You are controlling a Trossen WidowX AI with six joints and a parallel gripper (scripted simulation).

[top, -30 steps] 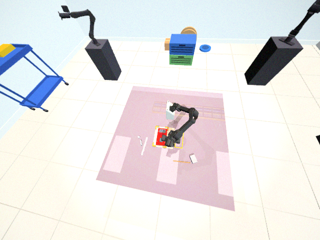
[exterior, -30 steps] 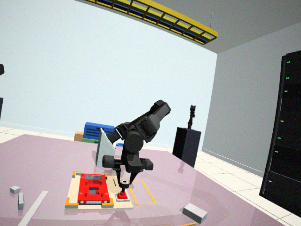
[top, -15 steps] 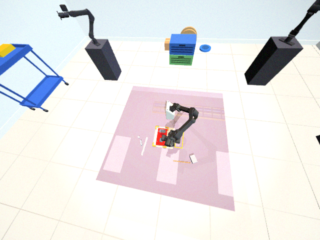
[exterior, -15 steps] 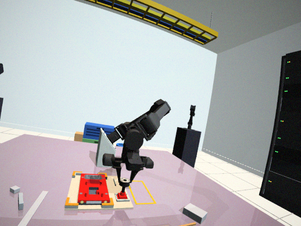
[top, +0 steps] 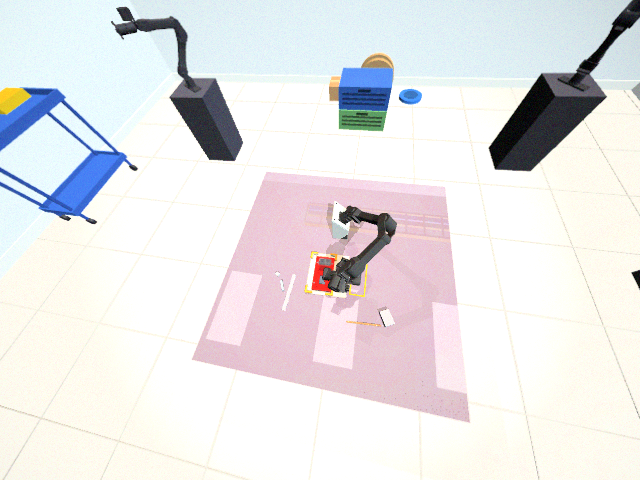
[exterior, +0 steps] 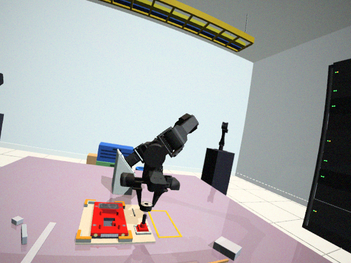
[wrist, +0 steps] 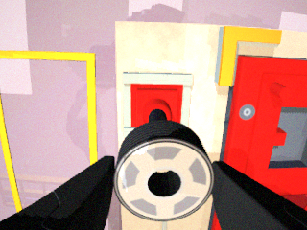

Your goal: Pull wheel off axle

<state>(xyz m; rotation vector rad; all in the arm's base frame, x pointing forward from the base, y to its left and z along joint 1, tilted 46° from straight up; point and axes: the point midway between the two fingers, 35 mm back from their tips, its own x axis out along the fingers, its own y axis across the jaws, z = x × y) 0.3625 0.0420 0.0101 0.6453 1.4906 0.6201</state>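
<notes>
My gripper (exterior: 146, 204) (wrist: 163, 168) (top: 334, 281) is shut on the wheel (exterior: 146, 206) (wrist: 164, 182), a dark tyre with a grey hub and a centre hole. It holds the wheel flat, just above the tip of the upright black axle (exterior: 143, 219) (wrist: 157, 115); the wheel is clear of the axle. The axle stands on a red base (exterior: 142, 228) (wrist: 156, 98) on the beige board (exterior: 85, 223) (wrist: 192, 57). The marked area is a yellow outline (exterior: 174, 223) (wrist: 91, 109) (top: 365, 281) on the table beside the board; nothing lies inside it.
A red car chassis (exterior: 107, 222) (wrist: 263, 115) (top: 319, 273) lies on the board. A white wedge block (exterior: 120, 175) (top: 338, 219) stands behind the arm. A grey block (exterior: 227, 247) (top: 386, 316), small grey blocks (exterior: 17, 219) and a white strip (exterior: 38, 243) lie on the table.
</notes>
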